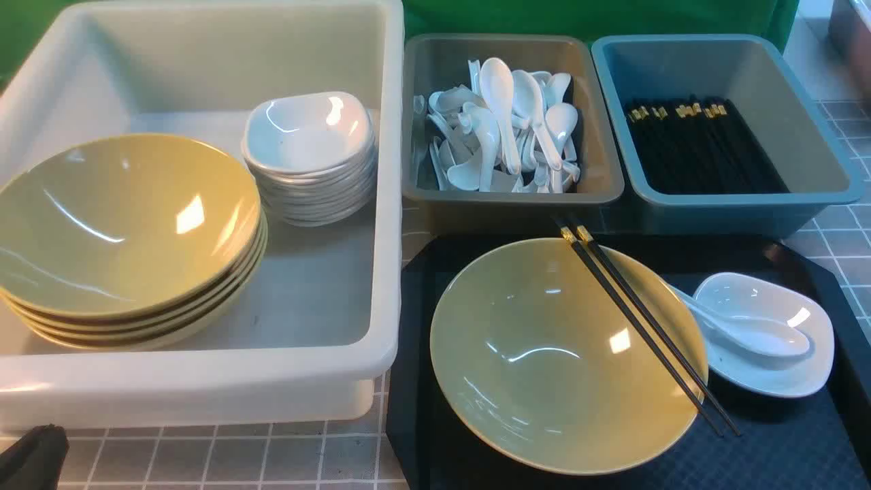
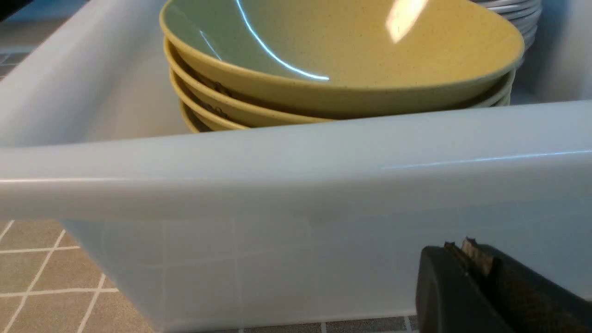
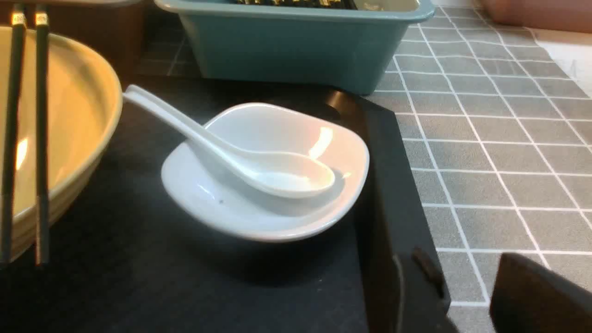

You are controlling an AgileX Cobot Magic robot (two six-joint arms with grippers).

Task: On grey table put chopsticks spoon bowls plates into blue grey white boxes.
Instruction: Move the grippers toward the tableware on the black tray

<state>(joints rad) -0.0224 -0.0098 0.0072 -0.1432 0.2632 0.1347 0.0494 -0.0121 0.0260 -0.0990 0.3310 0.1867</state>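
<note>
Black chopsticks (image 1: 639,320) lie across yellow bowl (image 1: 531,381) on tray (image 1: 782,449), near blue box (image 1: 837,187) | left hand (image 2: 467,259) closed, empty, beside white box (image 2: 296,157) | right hand (image 3: 467,296) part-open, empty | advice: pinch both sticks mid-length, lift level.

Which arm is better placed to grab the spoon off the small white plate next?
Right, probably. The spoon lies in the plate at the right edge of the black tray, beside the right claw. The left claw, shut, sits by the white box on the far left.
</note>
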